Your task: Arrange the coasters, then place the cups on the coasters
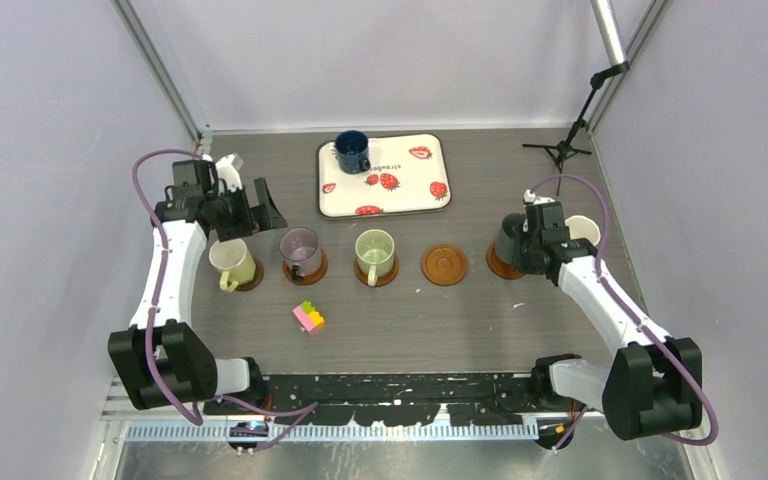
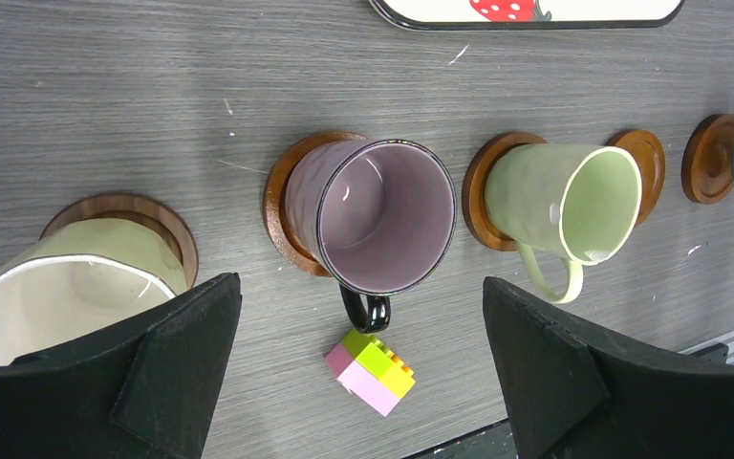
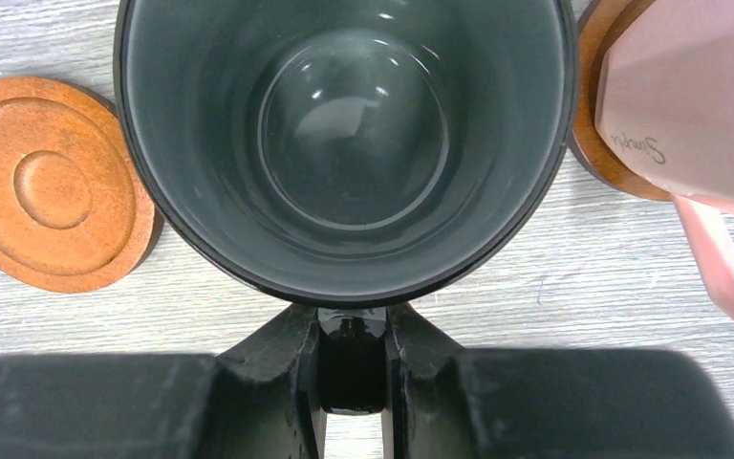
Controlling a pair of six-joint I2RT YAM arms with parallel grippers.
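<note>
Grey-green mug [image 3: 344, 143] in right end effector [image 3: 352, 333]; blue mug [image 1: 351, 152] on tray [image 1: 405, 176].

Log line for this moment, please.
left gripper open, empty | right gripper shut on dark grey-green mug by handle | one coaster bare | dark blue mug on strawberry tray

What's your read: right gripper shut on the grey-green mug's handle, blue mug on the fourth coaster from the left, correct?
No. Top view: the blue mug stands on the strawberry tray; that coaster is bare. The right gripper is shut on the handle of the grey-green mug.
</note>
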